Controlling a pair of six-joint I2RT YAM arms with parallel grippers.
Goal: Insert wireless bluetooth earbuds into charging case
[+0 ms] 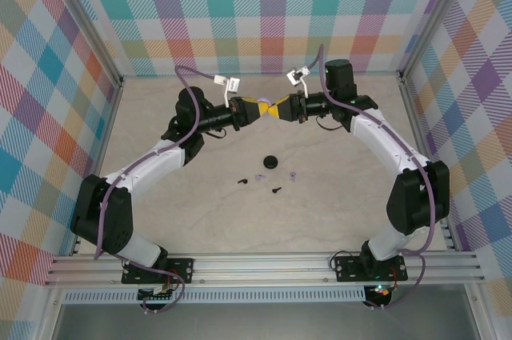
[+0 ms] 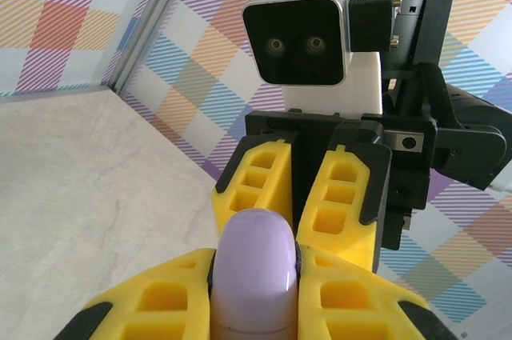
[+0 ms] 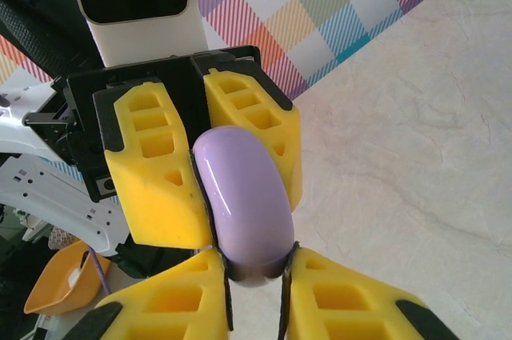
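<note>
Clamping 1 lilac case [image 3: 240, 188], left pincer [image 2: 256, 264] and right pincer [image 3: 252, 256] hang clear of walls [image 1: 256, 20].

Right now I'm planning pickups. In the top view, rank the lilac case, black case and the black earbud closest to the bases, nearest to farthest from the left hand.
1. Lilac case, gripped in the left hand.
2. Black case, on the table, mid-way.
3. Black earbud, toward the bases.
</note>
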